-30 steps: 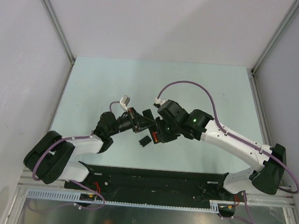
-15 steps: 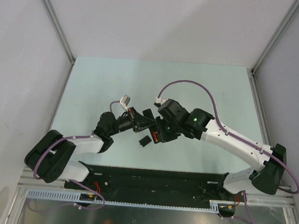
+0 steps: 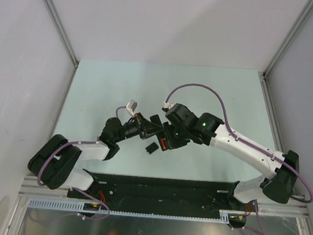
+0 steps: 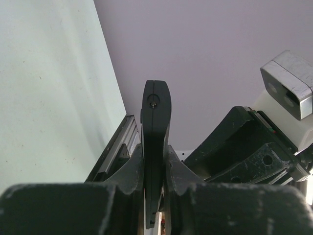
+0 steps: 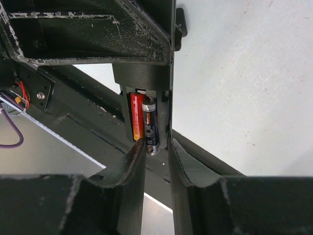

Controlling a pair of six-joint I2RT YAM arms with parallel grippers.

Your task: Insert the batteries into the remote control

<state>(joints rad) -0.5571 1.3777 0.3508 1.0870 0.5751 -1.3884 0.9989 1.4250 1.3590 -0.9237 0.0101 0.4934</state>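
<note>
Remote control [image 4: 156,112], clamped edge-on in the left gripper [image 4: 154,159] over mid-table, has the red battery [image 5: 136,117] seated; right gripper [image 5: 156,147], opening around the dark battery [image 5: 149,125], should press it down squarely alongside, avoiding skew.

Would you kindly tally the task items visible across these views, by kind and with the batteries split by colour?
red battery: 1
dark battery: 1
remote control: 1
black cover piece: 1
Total: 4
</note>
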